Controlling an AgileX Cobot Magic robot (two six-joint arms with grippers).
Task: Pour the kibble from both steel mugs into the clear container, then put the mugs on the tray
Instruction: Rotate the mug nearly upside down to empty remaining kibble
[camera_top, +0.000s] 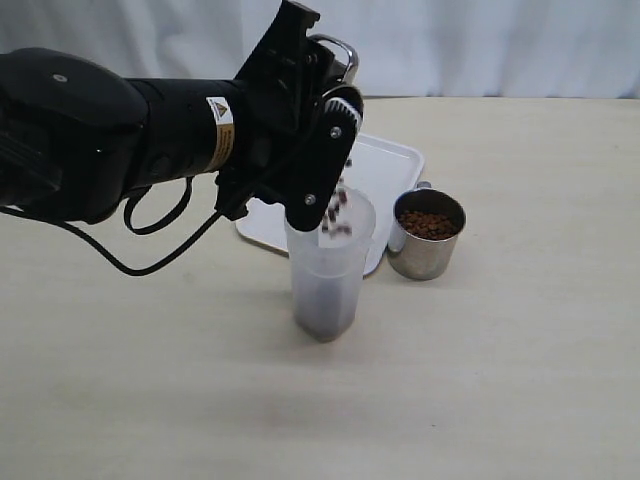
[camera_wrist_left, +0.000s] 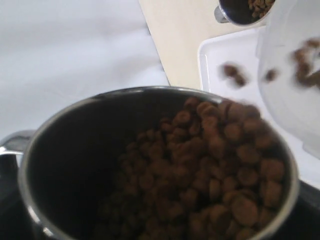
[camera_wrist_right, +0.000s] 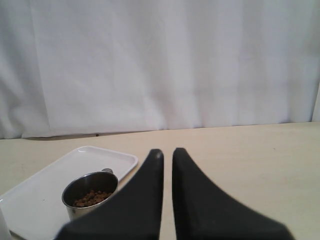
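The left gripper (camera_top: 322, 130) is clamped on a tilted mug (camera_wrist_left: 75, 165) above the clear container (camera_top: 325, 270). In the exterior view the container stands at centre frame, just in front of the white tray (camera_top: 395, 160). Kibble (camera_wrist_left: 215, 165) slides over the mug's lip, and a few pellets hang in the air at the container's mouth. The second mug (camera_top: 426, 235), partly filled, sits on the table (camera_top: 500, 380) right of centre, just beside the tray. The right gripper (camera_wrist_right: 167, 160) has its fingers pressed together on nothing.

The likeliest trouble is spillage. The container's mouth looks narrow for a wide mug, so a steeper tilt could send a clump over the rim onto the tray or table. The container is also tall and slim, and one black finger hangs close to its rim, so a nudge there might tip it.

The gripper hides most of the tilted mug in the exterior view, leaving only its handle at upper centre, and where the fingers bear on it is hidden. The frosted wall blurs the fill level, showing only a dark band at the base. I cannot tell whether the second mug touches the tray.
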